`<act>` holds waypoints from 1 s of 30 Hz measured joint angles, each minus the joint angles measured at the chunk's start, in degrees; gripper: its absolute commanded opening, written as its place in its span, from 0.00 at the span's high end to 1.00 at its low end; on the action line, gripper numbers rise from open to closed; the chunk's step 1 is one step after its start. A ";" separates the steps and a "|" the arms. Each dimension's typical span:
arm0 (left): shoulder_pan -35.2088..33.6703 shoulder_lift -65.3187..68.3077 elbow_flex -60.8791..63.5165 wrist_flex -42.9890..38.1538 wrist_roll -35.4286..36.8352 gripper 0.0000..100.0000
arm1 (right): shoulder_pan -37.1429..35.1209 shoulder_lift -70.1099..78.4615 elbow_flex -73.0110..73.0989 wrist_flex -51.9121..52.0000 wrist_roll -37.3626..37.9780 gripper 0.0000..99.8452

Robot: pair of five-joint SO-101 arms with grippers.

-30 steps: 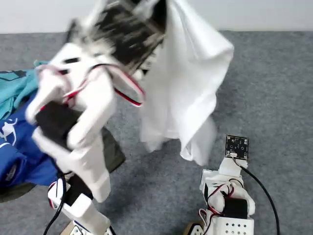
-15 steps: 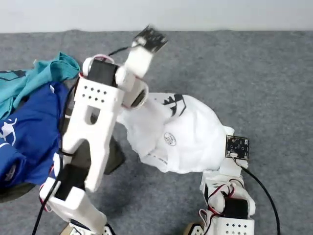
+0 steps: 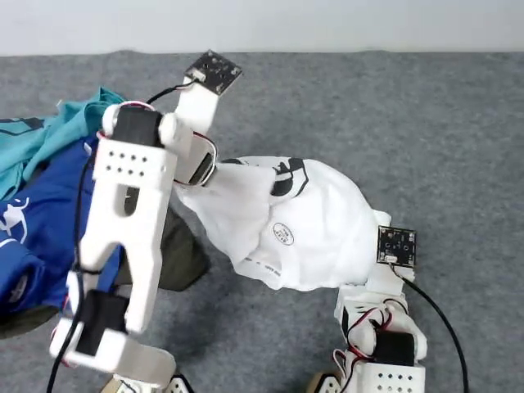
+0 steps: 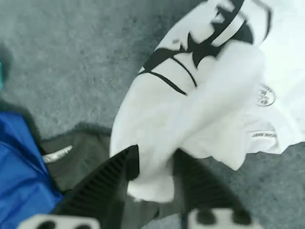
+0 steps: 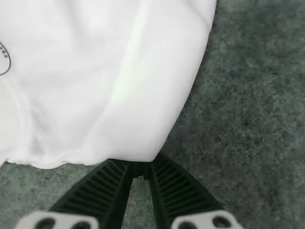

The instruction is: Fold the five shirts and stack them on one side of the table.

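Note:
A crumpled white shirt with a black print lies in a heap mid-table, also seen close up in the left wrist view and the right wrist view. My left gripper is opening around a fold at the shirt's left edge, low over the table. My right gripper is shut, its tips at the near right hem of the white shirt, with the arm drawn back at the front of the table.
At the left edge lie a teal shirt and a blue shirt in a pile. A dark olive shirt lies under the left arm, beside the blue one. Grey carpet covers the table.
The left arm brought the white shirt down from high in the air onto the table, then drew its held edge slightly left. The right arm stayed still.

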 measured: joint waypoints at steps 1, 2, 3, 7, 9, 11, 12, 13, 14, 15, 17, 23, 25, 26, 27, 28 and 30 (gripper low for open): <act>0.62 -1.58 0.00 0.00 0.00 0.79 | 0.00 0.00 0.00 0.00 0.00 0.99; 1.14 -3.16 0.09 0.00 0.00 0.79 | 0.00 0.00 0.00 0.00 0.00 0.99; 1.58 -4.75 0.53 0.00 0.00 0.79 | -0.09 0.00 0.00 0.00 0.00 0.99; 2.11 -10.29 2.81 0.09 0.00 0.79 | -0.09 0.00 0.00 0.00 0.00 0.99; 1.49 -13.10 3.25 0.18 0.00 0.79 | -0.09 0.00 0.00 0.00 0.00 0.99; 0.26 -15.91 3.25 0.18 0.00 0.79 | -0.09 0.00 0.00 0.00 0.00 0.99; -0.53 -17.32 3.25 0.18 0.00 0.79 | -0.09 0.00 0.00 0.00 0.00 0.99; -0.97 -18.55 3.43 0.18 0.00 0.80 | -0.09 0.00 0.00 0.00 0.00 0.99; -1.14 -19.78 3.43 0.18 0.00 0.82 | -0.09 0.00 0.00 0.00 0.00 0.99; -1.14 -20.66 3.43 0.18 0.00 0.83 | -0.09 0.00 0.00 0.00 0.00 0.99; -0.97 -22.07 3.43 0.26 0.00 0.85 | -0.09 0.00 0.00 0.00 0.00 0.99; 5.54 -22.86 4.57 0.26 0.00 0.87 | 0.26 0.00 0.00 0.00 0.00 0.99; 9.32 -22.86 6.59 0.26 0.00 0.88 | 3.08 -0.09 -1.05 0.00 0.09 0.99; 11.25 -22.86 8.09 0.26 0.00 0.88 | 5.36 -0.09 -2.55 0.00 0.09 0.99; 13.10 -22.86 9.67 0.26 0.00 0.88 | 7.12 -0.26 -4.40 0.00 0.09 0.99; 14.86 -22.86 11.25 0.18 0.00 0.88 | 9.05 -0.18 -6.24 0.00 0.09 0.99; 17.67 -22.86 14.59 -0.79 0.00 0.88 | 12.31 -0.18 -10.29 0.00 0.09 0.99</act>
